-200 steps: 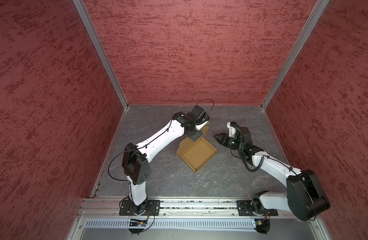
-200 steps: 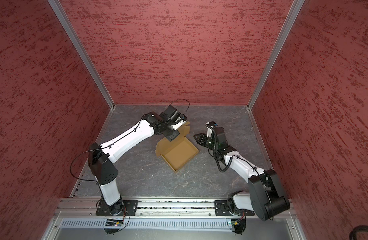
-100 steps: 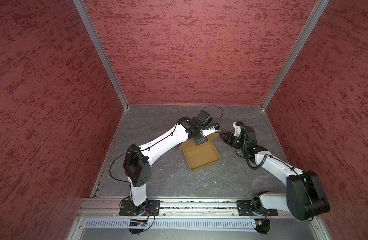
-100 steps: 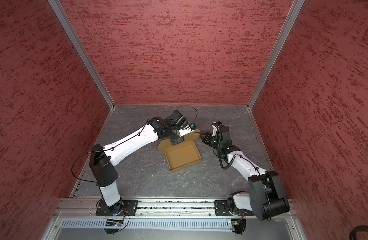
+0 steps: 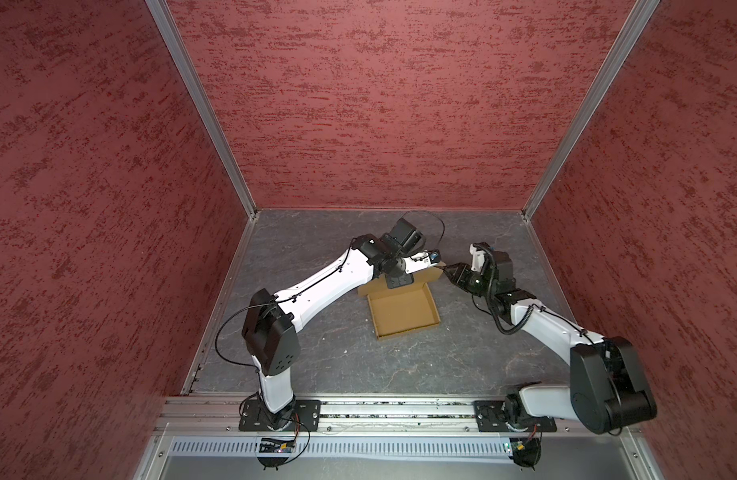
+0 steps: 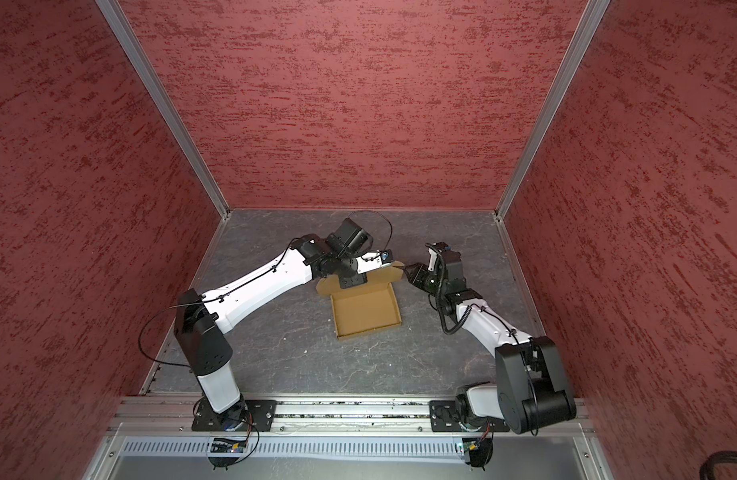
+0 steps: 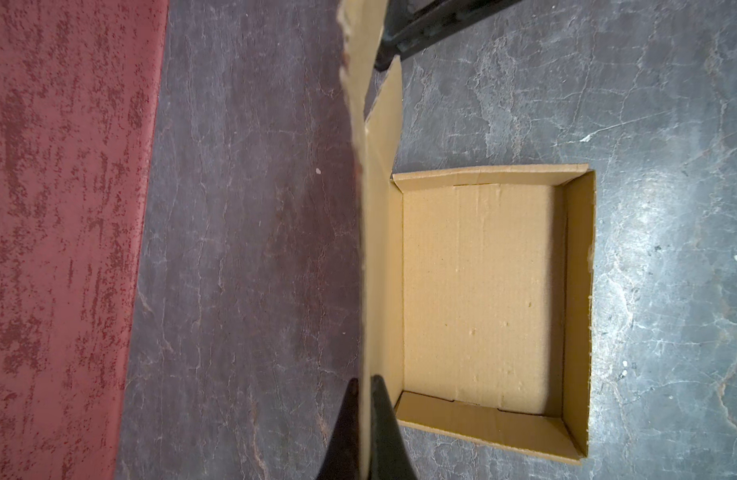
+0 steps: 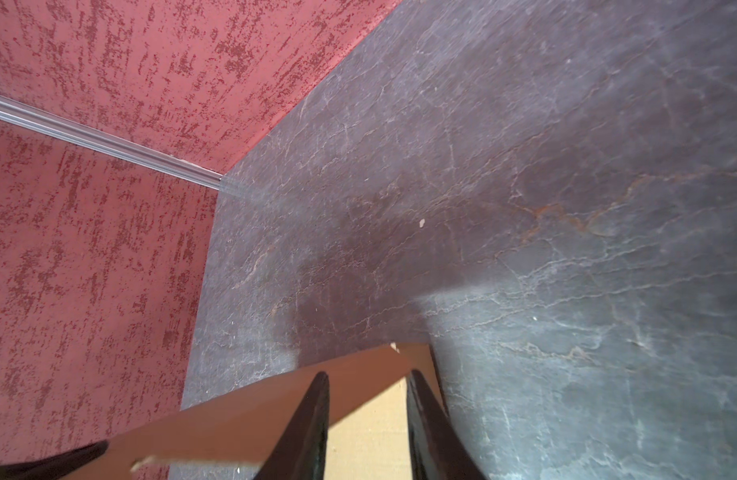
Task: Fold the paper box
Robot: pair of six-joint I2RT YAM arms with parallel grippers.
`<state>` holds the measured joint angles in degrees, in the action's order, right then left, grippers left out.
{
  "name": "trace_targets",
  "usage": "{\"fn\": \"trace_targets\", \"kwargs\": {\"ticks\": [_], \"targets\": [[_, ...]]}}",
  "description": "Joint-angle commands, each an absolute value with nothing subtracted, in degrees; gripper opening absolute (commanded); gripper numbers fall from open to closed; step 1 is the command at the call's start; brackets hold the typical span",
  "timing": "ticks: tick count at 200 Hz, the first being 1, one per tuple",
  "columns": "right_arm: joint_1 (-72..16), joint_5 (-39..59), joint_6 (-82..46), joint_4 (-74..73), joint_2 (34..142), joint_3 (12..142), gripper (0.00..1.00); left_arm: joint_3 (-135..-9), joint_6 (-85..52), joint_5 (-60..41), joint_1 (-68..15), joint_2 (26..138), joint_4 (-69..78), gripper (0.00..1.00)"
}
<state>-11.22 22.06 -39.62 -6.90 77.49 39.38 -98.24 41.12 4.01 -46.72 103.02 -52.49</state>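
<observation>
The paper box (image 5: 404, 309) (image 6: 364, 311) is a tan cardboard tray with its side walls up, lying on the grey floor between the arms. Its lid panel (image 5: 425, 275) (image 7: 373, 249) stands upright along the far side. My left gripper (image 5: 400, 284) (image 6: 352, 282) (image 7: 364, 399) points down and is shut on the lid's top edge. My right gripper (image 5: 445, 269) (image 6: 406, 270) (image 8: 368, 374) is at the lid's right end, open, its fingers apart over the end flap (image 8: 254, 407). In the left wrist view the right gripper's fingers (image 7: 416, 29) show at the far end of the lid.
Red textured walls (image 5: 379, 104) close in the left, back and right sides. An aluminium rail (image 5: 400, 409) carrying both arm bases runs along the front. Bare grey floor (image 5: 358, 357) lies in front of the box.
The box has turned from a diamond pose to nearly square with the rail. My left gripper moved right with the lid. My right gripper came up to the lid's right end.
</observation>
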Motion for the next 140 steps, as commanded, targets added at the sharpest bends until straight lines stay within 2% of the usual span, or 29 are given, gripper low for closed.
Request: {"fn": "trace_targets", "kwargs": {"ticks": [1, 118, 130, 140], "targets": [[-10.73, 21.11, -39.73, -6.68, 78.79, 42.23, 0.33, -97.83, 43.86, 2.66, -47.71, 100.12, -50.3, 0.05], [-10.56, 19.52, -37.1, -3.41, 80.82, 44.21, 0.34, -90.45, 45.11, 2.79, -48.61, 99.36, -42.4, 0.1], [-10.56, 19.37, -36.7, -2.88, 80.52, 44.16, 0.34, -90.43, 44.73, 3.2, -48.6, 99.49, -41.88, 0.13], [-10.51, 19.17, -36.38, -2.56, 80.35, 44.15, 0.34, -90.44, 44.28, 4.04, -48.64, 99.49, -41.45, 0.21]]}}
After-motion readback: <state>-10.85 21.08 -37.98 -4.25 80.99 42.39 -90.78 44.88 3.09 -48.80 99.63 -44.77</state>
